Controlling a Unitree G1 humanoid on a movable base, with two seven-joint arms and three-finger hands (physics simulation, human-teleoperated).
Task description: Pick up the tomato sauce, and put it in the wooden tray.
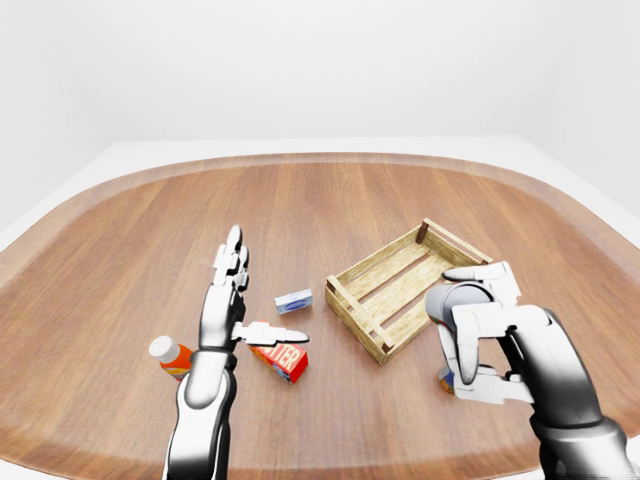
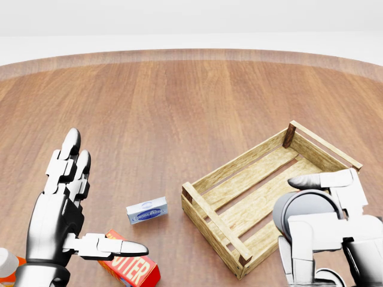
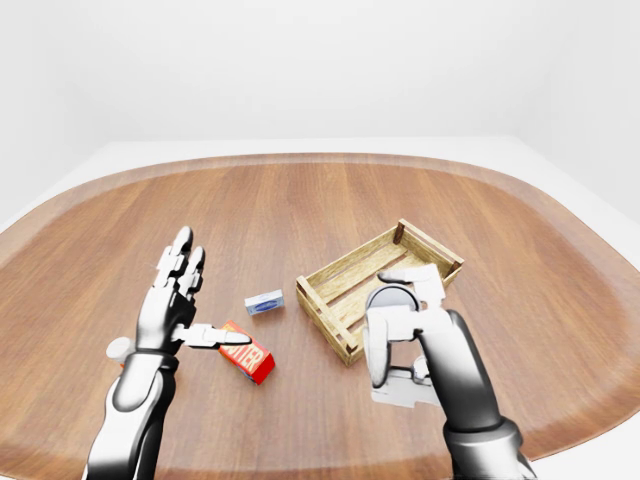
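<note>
Right robot hand (image 2: 320, 224) gripping tomato sauce can (image 2: 306, 210), left robot hand (image 2: 69, 197) spread empty, red box (image 2: 133, 269) reading "TTER"

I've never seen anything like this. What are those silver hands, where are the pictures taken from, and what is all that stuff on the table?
This is a simulated humanoid robot, seen by three cameras on its own head. The left hand hovers open above a round wooden table. The right hand holds a can with a grey lid, probably the tomato sauce, beside the wooden tray, which looks empty. Also on the table: a red butter box, a small blue-and-white box and an orange bottle with a white cap.
</note>
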